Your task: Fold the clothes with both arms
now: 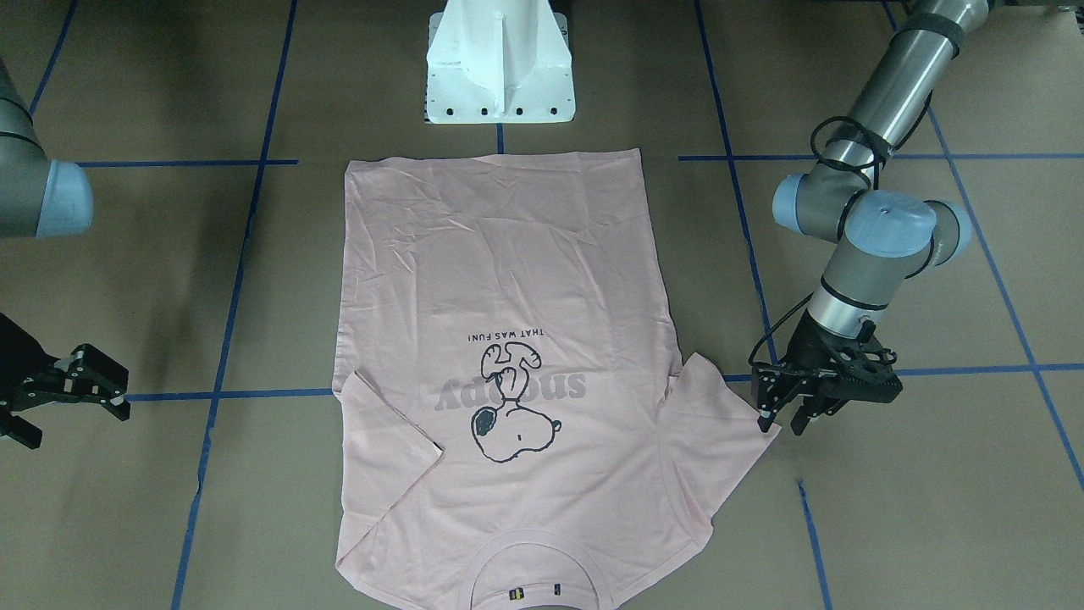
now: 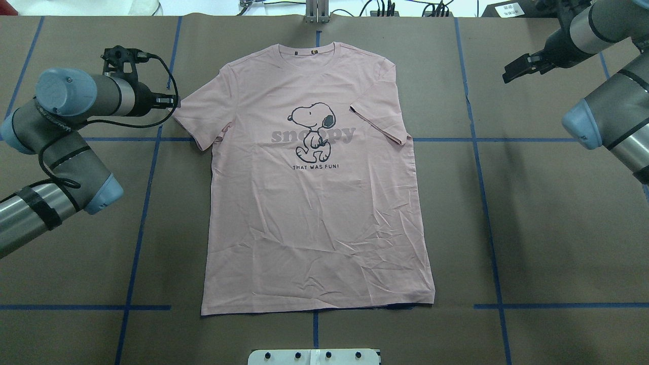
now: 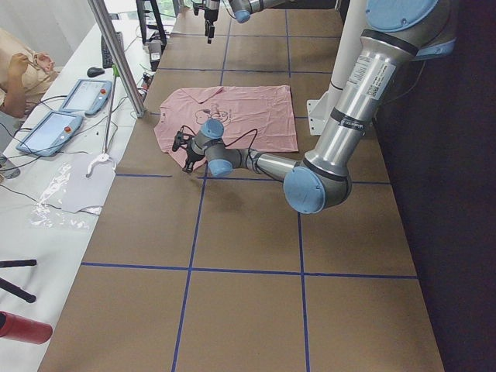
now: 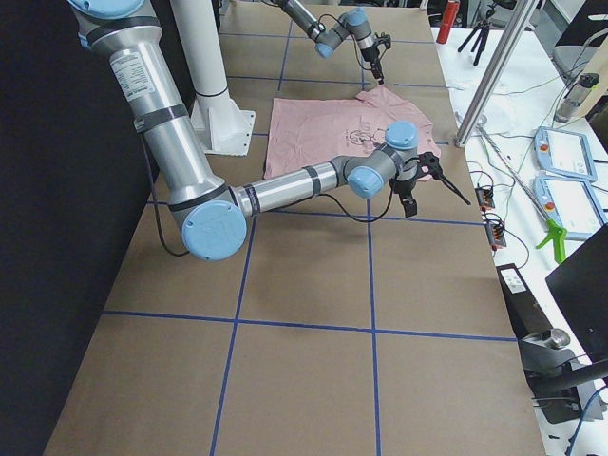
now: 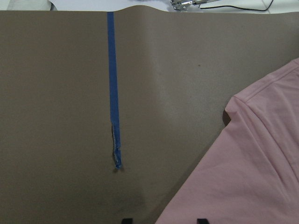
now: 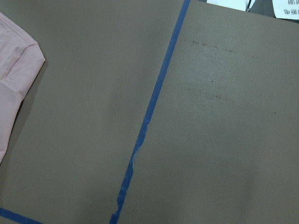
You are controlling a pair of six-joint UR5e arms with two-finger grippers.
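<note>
The pale pink T-shirt (image 1: 508, 280) lies flat on the brown table, Snoopy print up, its collar (image 2: 307, 50) at the side far from the robot. One sleeve (image 2: 380, 116) is folded inward over the body; the other sleeve (image 2: 195, 116) is spread out. My left gripper (image 1: 783, 421) is open at the tip of the spread sleeve, and the left wrist view shows the sleeve edge (image 5: 252, 177) reaching in between its fingertips. My right gripper (image 1: 106, 390) is open, holds nothing, and hovers well away from the shirt, which only shows as a pink corner (image 6: 14, 79).
The white pedestal base (image 1: 500, 68) stands just beyond the shirt's hem. Blue tape lines (image 2: 476, 152) grid the table. Past the collar side stands a metal pole (image 3: 116, 54) by a white bench with tablets (image 3: 46, 128).
</note>
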